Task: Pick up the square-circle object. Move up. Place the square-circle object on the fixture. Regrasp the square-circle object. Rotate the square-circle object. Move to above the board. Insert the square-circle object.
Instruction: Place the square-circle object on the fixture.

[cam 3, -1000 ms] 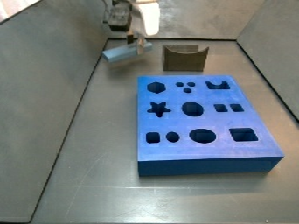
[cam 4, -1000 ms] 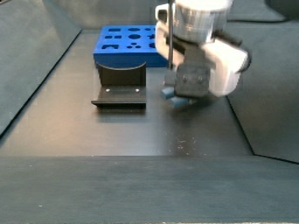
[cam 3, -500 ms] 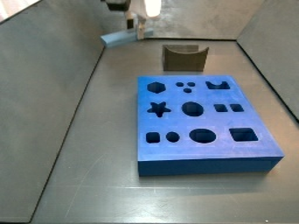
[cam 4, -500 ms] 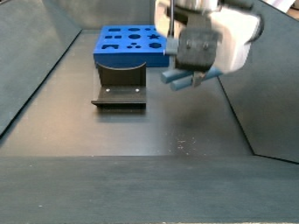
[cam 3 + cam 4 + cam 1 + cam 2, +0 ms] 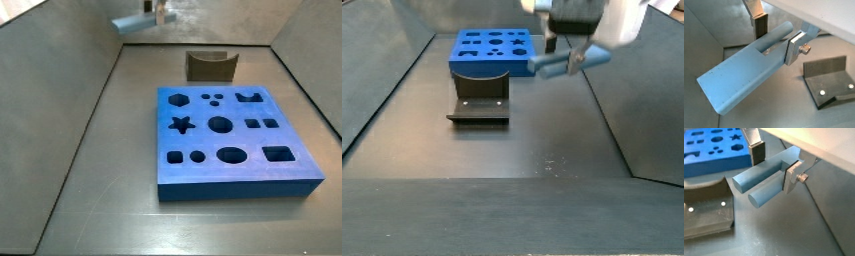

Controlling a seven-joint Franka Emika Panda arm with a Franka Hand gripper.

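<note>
In a wrist view the gripper (image 5: 776, 39) clamps the square-circle object (image 5: 747, 75) between its two silver plate fingers (image 5: 794, 47), closed on the bar near its middle. The pale grey-blue bar runs out from the jaws with its flat rectangular face toward the camera and its long axis slanting across the picture. The dark fixture (image 5: 829, 82) stands on the grey floor just beside the bar's round end, apart from it, with two pale screws in its base plate.

In a wrist view the same bar (image 5: 763, 182) shows both profiles side by side: a square end and a round end facing the camera. The fingers (image 5: 793, 177) grip it across its width. The blue board (image 5: 716, 150) lies beyond the bar with star, hexagon and round holes visible, and the fixture (image 5: 707, 213) sits between the board and the camera. Nothing touches the bar but the fingers.

In a side view the gripper (image 5: 155, 14) hangs high near the far left corner of the worktop, holding the bar (image 5: 134, 21) clear of the floor, roughly level and pointing toward the left wall. The fixture (image 5: 210, 66) stands at the far edge, the board (image 5: 235, 140) nearer the front right.

In a side view the gripper (image 5: 572, 50) holds the bar (image 5: 553, 65) aloft, tilted slightly, just beside the board (image 5: 489, 52) and above the open floor to the right of the fixture (image 5: 478, 103).
</note>
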